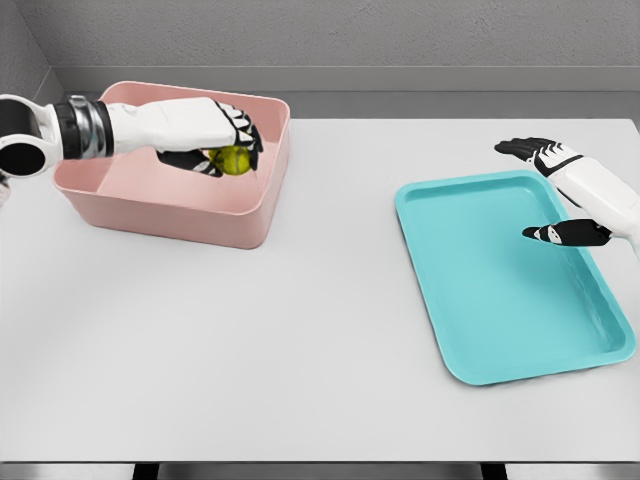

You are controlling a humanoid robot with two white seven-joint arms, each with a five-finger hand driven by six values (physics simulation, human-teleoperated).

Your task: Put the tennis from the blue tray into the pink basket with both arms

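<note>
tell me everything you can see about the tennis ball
The tennis ball is small, round and yellow-green with a fuzzy-looking surface. It sits in the grasp of the left hand, whose fingers curl around it and hide part of it. It is held over the inside of the pink basket, near the right wall, not visibly resting on the floor.
</note>
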